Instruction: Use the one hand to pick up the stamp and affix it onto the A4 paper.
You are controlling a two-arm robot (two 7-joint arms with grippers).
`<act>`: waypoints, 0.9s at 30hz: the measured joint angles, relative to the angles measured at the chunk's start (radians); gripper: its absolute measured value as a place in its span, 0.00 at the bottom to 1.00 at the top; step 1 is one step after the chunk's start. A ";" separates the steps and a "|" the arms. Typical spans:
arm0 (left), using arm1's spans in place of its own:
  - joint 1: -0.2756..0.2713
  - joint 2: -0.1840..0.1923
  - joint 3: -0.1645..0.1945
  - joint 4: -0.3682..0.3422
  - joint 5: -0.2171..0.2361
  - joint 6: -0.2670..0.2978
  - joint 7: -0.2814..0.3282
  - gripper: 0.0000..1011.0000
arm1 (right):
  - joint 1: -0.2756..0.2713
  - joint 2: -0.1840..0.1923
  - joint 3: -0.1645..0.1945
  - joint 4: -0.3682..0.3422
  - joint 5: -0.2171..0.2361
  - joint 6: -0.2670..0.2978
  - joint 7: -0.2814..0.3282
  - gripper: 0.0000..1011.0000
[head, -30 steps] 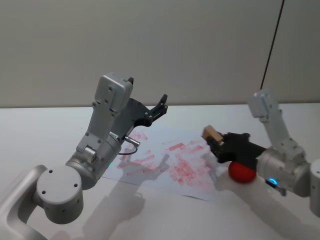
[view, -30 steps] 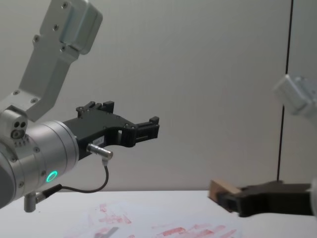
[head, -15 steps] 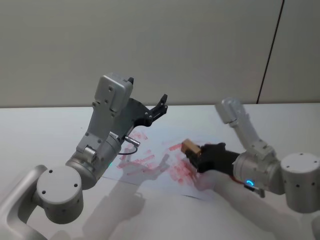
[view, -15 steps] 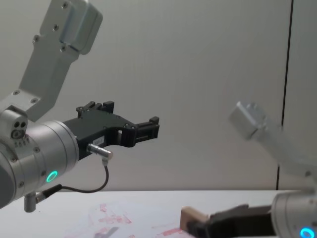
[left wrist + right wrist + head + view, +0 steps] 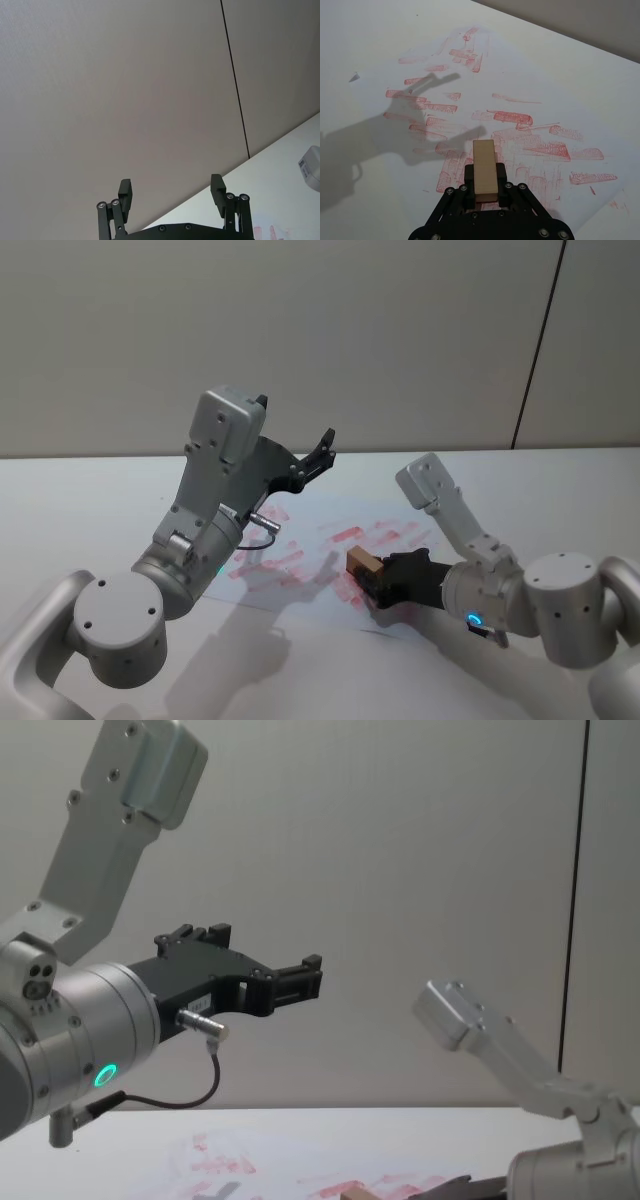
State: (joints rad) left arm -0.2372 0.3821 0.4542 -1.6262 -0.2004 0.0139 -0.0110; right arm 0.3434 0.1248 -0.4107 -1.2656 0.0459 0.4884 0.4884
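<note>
White flat table top (image 5: 60, 500): set before the robot, bearing the sheet listed below. Left arm, large, silver-grey, jointed, with a green glowing ring and a black cable at the wrist: raised above the table on the robot's left side. Its black fingered left gripper (image 5: 326, 445) is carried well above the sheet and pointed towards the back wall; in the left wrist view the left gripper (image 5: 170, 186) is seen with its two fingers spread wide and nothing held between them. Right arm, smaller, silver-grey, jointed: reached in low from the robot's right side, the forearm laid close over the table. Its black fingered right gripper (image 5: 372, 575) is closed around the block listed last, which is clamped at both sides between the fingers. White flat A4 paper (image 5: 335, 518): laid on the table between the two arms, covered with smudged red rectangular prints (image 5: 510, 117). Small light-tan wooden rectangular stamp (image 5: 485, 167): held in the right gripper over the near part of the sheet, above a cluster of prints. The stamp (image 5: 362, 565) is carried low; whether it touches the sheet cannot be told.
</note>
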 joint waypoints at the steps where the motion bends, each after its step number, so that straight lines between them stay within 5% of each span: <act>1: 0.000 0.000 0.000 0.000 0.000 0.000 0.000 0.99 | 0.001 -0.002 -0.001 0.003 -0.001 0.000 0.000 0.22; 14: 0.000 0.000 0.000 0.000 0.000 0.000 0.000 0.99 | 0.010 -0.005 0.000 0.011 0.007 -0.015 -0.027 0.21; 27: 0.000 0.000 0.000 0.000 0.000 0.000 0.000 0.99 | -0.036 0.055 0.065 -0.163 0.114 0.003 -0.085 0.21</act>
State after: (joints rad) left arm -0.2372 0.3821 0.4542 -1.6262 -0.2004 0.0139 -0.0109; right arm 0.3076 0.1802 -0.3458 -1.4282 0.1599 0.4913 0.4037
